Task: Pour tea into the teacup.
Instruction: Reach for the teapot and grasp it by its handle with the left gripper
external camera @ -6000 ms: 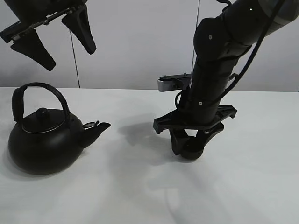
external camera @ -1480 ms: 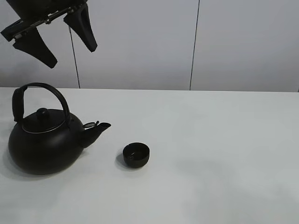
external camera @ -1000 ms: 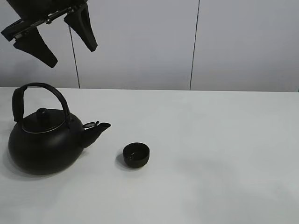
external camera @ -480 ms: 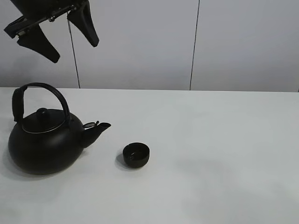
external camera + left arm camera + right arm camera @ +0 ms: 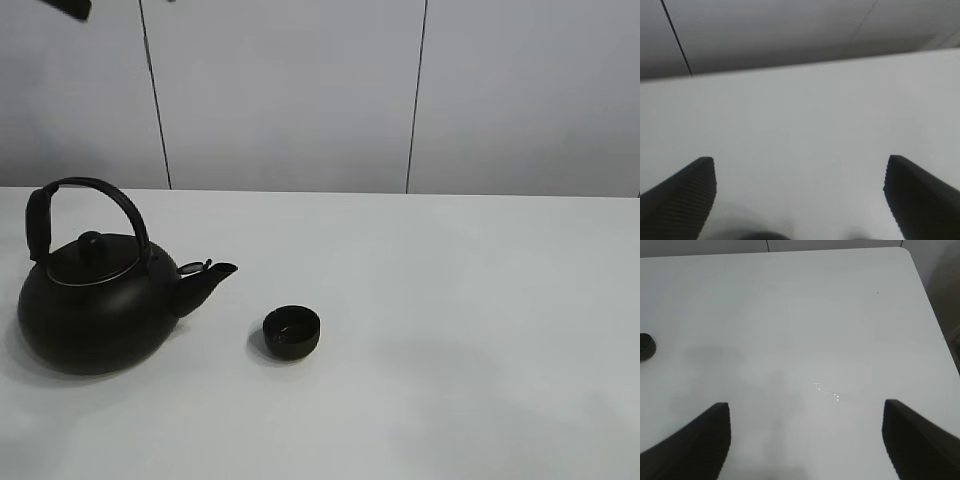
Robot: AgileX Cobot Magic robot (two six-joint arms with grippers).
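Left gripper (image 5: pixel 800 165) and right gripper (image 5: pixel 806 407) hover high, jaws wide; round black teacup (image 5: pixel 292 332), bulbous kettle (image 5: pixel 95 305) on smooth surface (image 5: pixel 470 300).

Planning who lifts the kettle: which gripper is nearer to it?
Left, it seems. The left gripper hangs high above the kettle; the right gripper is outside the high view, over the table's right end.

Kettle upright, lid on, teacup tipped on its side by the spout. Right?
No: the teacup stands upright, mouth up, as the exterior high view shows. The kettle is upright with its lid on, and the cup sits by its spout.
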